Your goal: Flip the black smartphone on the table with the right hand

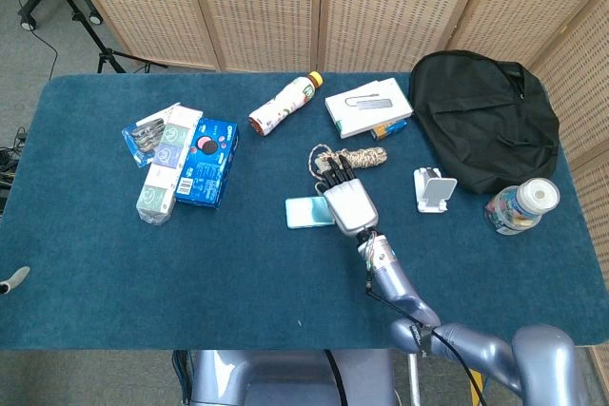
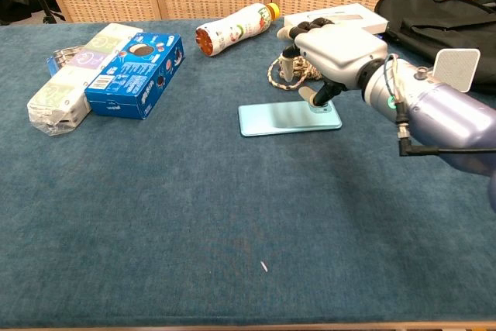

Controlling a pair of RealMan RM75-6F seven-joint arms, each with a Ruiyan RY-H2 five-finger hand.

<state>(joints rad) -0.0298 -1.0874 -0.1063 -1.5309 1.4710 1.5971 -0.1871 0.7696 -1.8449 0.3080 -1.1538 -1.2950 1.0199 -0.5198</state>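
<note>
The smartphone (image 1: 306, 212) (image 2: 283, 119) lies flat on the blue table with its light teal back facing up. My right hand (image 1: 344, 202) (image 2: 335, 48) hovers over the phone's right end, palm down and fingers curled toward the rope. The thumb tip (image 2: 311, 99) sits at the phone's far edge; the other fingers are off it, and nothing is held. A small grey sliver, apparently my left hand (image 1: 9, 280), pokes in at the left edge of the head view; only a fingertip is shown.
A coiled rope (image 1: 357, 159) (image 2: 287, 67) lies just beyond the right hand. A bottle (image 1: 284, 104), a white box (image 1: 366, 106) and a black bag (image 1: 490, 116) stand further back. A white phone stand (image 1: 433, 189) and a jar (image 1: 519, 204) are to the right, several boxes (image 1: 207, 161) to the left.
</note>
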